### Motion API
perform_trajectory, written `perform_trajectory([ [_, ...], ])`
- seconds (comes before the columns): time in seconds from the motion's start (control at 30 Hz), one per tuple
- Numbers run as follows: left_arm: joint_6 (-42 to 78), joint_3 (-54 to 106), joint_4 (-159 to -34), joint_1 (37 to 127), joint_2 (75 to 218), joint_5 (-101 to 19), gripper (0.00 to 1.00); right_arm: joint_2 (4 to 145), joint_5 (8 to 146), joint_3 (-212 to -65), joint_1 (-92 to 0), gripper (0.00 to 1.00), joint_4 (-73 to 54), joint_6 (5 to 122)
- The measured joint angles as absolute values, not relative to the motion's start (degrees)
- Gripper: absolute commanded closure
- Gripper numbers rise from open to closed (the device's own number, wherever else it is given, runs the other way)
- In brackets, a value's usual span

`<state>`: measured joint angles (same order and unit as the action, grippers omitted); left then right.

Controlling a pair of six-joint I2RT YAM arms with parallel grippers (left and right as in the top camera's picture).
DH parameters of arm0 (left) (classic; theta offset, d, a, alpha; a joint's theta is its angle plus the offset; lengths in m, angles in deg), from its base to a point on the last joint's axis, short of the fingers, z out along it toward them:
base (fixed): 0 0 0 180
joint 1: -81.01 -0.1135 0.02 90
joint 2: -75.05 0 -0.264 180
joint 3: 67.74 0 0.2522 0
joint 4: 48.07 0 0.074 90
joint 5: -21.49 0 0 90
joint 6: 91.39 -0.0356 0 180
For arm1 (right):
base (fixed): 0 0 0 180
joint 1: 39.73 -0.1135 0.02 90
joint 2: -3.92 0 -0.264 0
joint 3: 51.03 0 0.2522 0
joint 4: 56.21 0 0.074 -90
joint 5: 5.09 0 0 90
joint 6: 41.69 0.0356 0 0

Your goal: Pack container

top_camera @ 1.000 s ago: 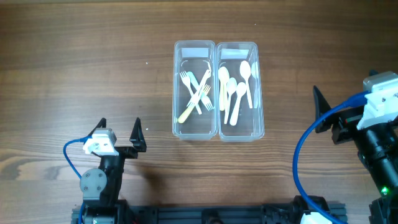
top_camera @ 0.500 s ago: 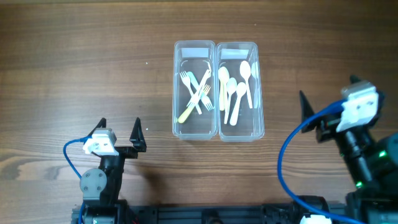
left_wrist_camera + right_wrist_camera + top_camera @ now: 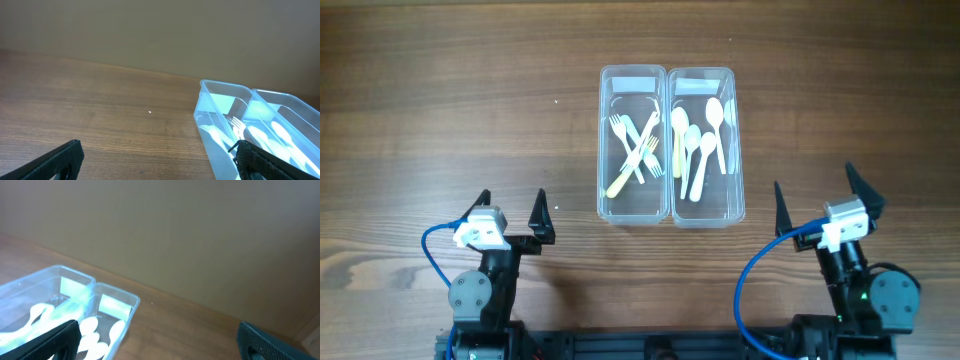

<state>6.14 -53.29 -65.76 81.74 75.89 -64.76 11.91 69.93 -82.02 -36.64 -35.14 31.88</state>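
The clear twin-tub container (image 3: 669, 71) stands at the table's middle. Its left compartment holds several white forks (image 3: 638, 150). Its right compartment holds several white spoons (image 3: 700, 145). My left gripper (image 3: 512, 204) is open and empty near the front left, apart from the container. My right gripper (image 3: 817, 198) is open and empty at the front right, just right of the container's near corner. The container also shows in the left wrist view (image 3: 212, 96) and in the right wrist view (image 3: 131, 301). In both wrist views the jaws stand wide apart with nothing between them.
The wooden table (image 3: 440, 110) stretches left and right of the container. Blue cables (image 3: 760, 270) loop at both arm bases along the front edge. A plain wall (image 3: 200, 230) rises behind the table.
My right arm has drawn back from the far right edge toward the front right and now points past the container's right side. The left arm and the cutlery have not moved.
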Motion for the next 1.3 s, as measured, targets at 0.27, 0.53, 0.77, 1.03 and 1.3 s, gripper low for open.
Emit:
perform_trajectory([
  [0.27, 6.1, -53.3, -65.8, 81.7, 75.9, -64.8, 0.00, 7.1, 69.9, -69.9, -36.6, 0.00, -47.2, 31.9],
  [0.53, 6.1, -53.3, -65.8, 81.7, 75.9, -64.8, 0.00, 6.8, 69.9, -65.5, -36.6, 0.00, -47.3, 31.9],
  [0.77, 6.1, -53.3, -65.8, 81.7, 75.9, -64.8, 0.00, 6.7, 69.9, -65.2, -36.6, 0.00, -43.7, 31.9],
  [1.03, 6.1, -53.3, -65.8, 81.7, 75.9, -64.8, 0.00, 6.7, 69.9, -65.2, -36.6, 0.00, -43.7, 31.9],
  [1.3, 6.1, -53.3, -65.8, 81.7, 75.9, -64.8, 0.00, 6.7, 69.9, -65.2, -36.6, 0.00, -43.7, 31.9],
])
